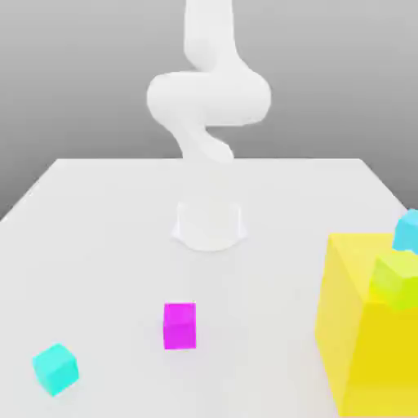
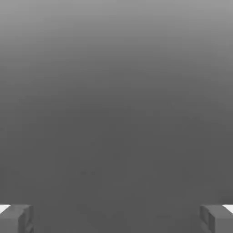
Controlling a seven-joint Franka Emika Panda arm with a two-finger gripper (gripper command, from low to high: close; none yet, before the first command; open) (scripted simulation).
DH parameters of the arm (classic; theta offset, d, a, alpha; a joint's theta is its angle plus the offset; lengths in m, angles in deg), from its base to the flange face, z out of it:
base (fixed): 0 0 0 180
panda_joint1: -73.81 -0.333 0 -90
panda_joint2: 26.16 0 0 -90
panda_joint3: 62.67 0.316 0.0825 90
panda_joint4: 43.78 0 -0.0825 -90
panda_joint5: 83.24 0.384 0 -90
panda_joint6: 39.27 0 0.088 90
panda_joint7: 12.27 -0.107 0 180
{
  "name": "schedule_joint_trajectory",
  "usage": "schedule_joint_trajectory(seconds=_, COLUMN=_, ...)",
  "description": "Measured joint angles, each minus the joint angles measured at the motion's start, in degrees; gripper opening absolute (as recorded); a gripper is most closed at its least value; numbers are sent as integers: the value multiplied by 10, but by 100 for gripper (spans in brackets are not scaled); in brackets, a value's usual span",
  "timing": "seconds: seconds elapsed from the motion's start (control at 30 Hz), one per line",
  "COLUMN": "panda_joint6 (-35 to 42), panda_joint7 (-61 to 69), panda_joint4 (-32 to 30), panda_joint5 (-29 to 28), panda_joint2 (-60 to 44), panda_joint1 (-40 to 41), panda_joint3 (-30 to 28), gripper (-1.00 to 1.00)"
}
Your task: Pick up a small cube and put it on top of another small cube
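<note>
On table (image 1: 98, 212), well clear of gripper (image 2: 116, 218), we find magenta cube (image 1: 180, 325) resting free. Fingers (image 2: 16, 218) spread wide, empty. We judge cube light, rigid, smooth: pinch opposite flat sides. Blue cube (image 1: 407, 230) sits on top of yellow block (image 1: 367, 343).

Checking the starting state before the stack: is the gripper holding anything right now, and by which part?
Nothing is held. The gripper is open with only empty space between its fingers; the magenta cube sits untouched on the table.
</note>
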Motion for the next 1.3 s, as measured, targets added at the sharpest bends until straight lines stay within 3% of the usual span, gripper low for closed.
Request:
schedule_joint_trajectory(seconds=0.57, panda_joint6=-263, panda_joint7=84, panda_joint4=-290, panda_joint5=-10, panda_joint2=-349, panda_joint1=8, panda_joint3=-62, gripper=0)
schedule_joint_trajectory(seconds=0.83, panda_joint6=-412, panda_joint7=139, panda_joint4=-291, panda_joint5=52, panda_joint2=-536, panda_joint1=49, panda_joint3=-12, gripper=0)
schedule_joint_trajectory(seconds=0.87, panda_joint6=-424, panda_joint7=138, panda_joint4=-289, panda_joint5=51, panda_joint2=-550, panda_joint1=56, panda_joint3=-4, gripper=-100)
schedule_joint_trajectory(seconds=1.1, panda_joint6=-425, panda_joint7=137, panda_joint4=-288, panda_joint5=49, panda_joint2=-551, panda_joint1=59, panda_joint3=-2, gripper=-100)
schedule_joint_trajectory(seconds=1.3, panda_joint6=-334, panda_joint7=106, panda_joint4=-307, panda_joint5=5, panda_joint2=-441, panda_joint1=48, panda_joint3=-26, gripper=-100)
